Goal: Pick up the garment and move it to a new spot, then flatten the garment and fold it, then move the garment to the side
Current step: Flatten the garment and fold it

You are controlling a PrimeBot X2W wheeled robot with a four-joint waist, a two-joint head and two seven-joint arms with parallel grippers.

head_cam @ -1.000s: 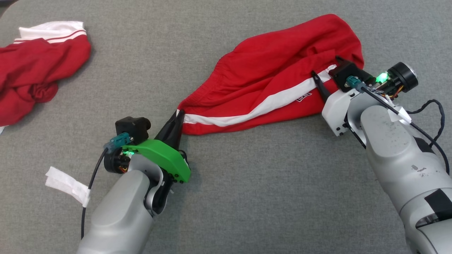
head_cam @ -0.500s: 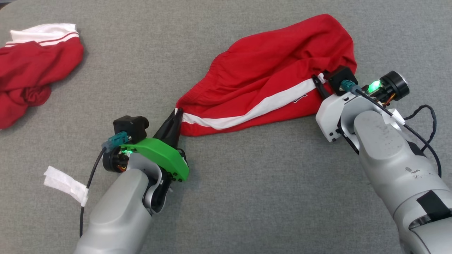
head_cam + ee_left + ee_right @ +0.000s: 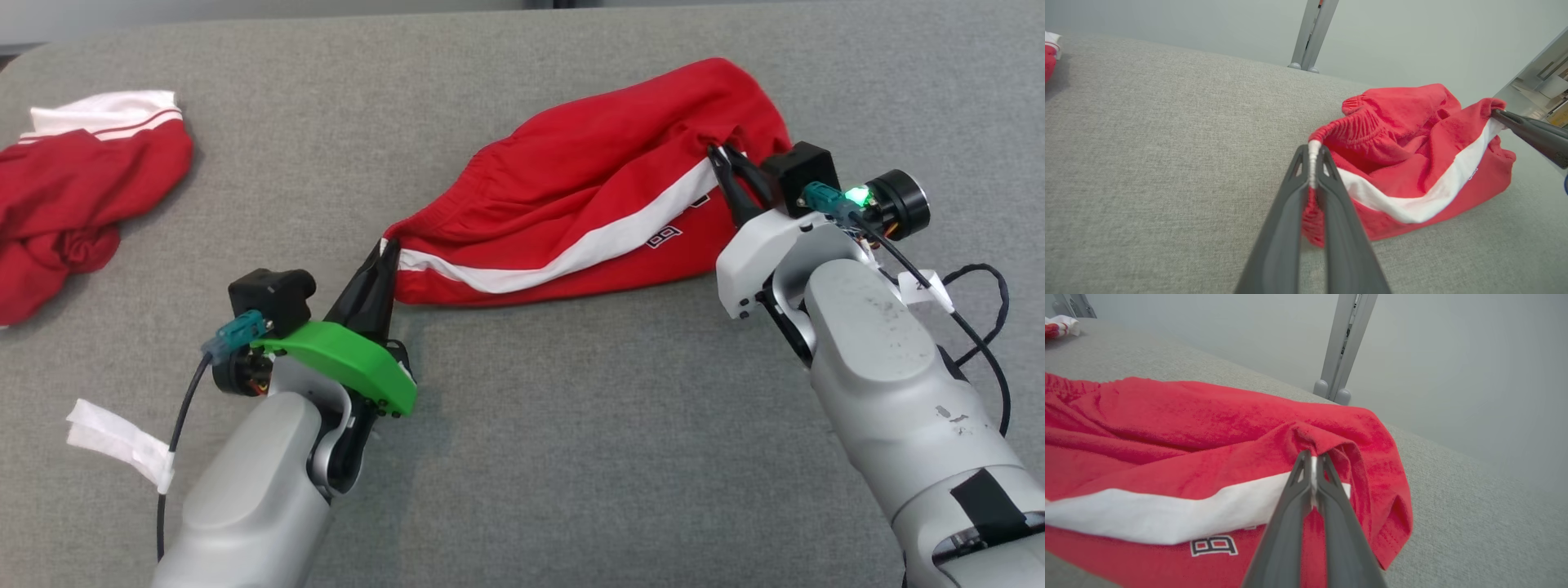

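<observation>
Surface (image 3: 522,457): grey cloth-covered top that carries everything shown. Garment (image 3: 571,188): red, with an elastic waistband (image 3: 1355,124) and a white side stripe (image 3: 571,257), lying bunched on the surface; all positions below are given from it. Other garment (image 3: 73,188): a red and white heap well apart from the garment, out beyond its waistband end.

Left gripper (image 3: 390,245): at the garment's waistband end, jaws pressed together on the gathered edge where the stripe begins. Right gripper (image 3: 718,153): at the garment's opposite end, jaws pinched on a fold where the stripe runs out near the leg hem.

The garment's long axis follows the stripe, running straight from one gripper to the other, so each arm is nearest its own end and neither is nearer the middle. The cloth between them sags in loose folds and most of it rests on the surface.

Judged stage: both ends are secured and the lift to a new spot is about to start. The coming move turns on this line, since drawing the grippers apart along the stripe would tauten the cloth, while uneven lifting would probably twist it.
</observation>
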